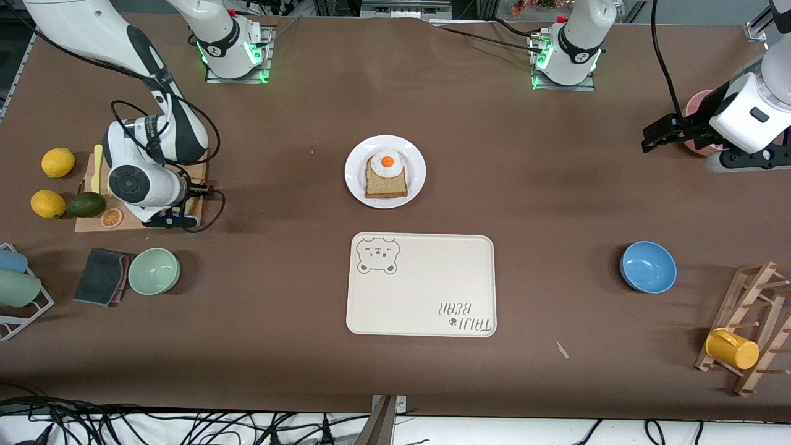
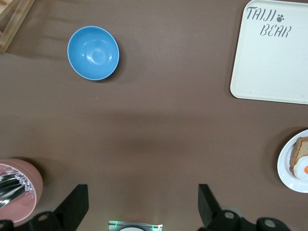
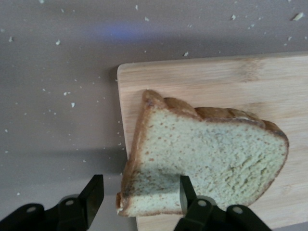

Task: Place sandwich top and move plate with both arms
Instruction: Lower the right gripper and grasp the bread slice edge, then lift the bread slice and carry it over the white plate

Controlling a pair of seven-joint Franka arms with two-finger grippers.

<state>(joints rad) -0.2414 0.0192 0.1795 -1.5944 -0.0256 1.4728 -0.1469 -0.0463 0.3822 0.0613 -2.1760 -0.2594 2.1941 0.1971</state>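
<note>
The sandwich top [image 3: 207,154] lies on a wooden cutting board [image 3: 216,82] toward the right arm's end of the table; in the front view the right arm's hand hides it. My right gripper [image 3: 139,195] is open low over the board [image 1: 93,219], its fingers [image 3: 94,192] straddling one corner of the slice. The white plate [image 1: 355,179] sits mid-table and bears a bread slice with a fried egg [image 1: 386,179]; its rim also shows in the left wrist view [image 2: 284,168]. My left gripper [image 1: 655,137] hangs open and empty over bare table at the left arm's end.
A cream bear-print tray [image 1: 432,290] lies nearer the front camera than the plate. A blue bowl [image 1: 647,266], pink cup [image 1: 698,123] and wooden rack with a yellow mug [image 1: 732,349] are at the left arm's end. A green bowl [image 1: 154,270], grey cloth, lemons and an avocado surround the board.
</note>
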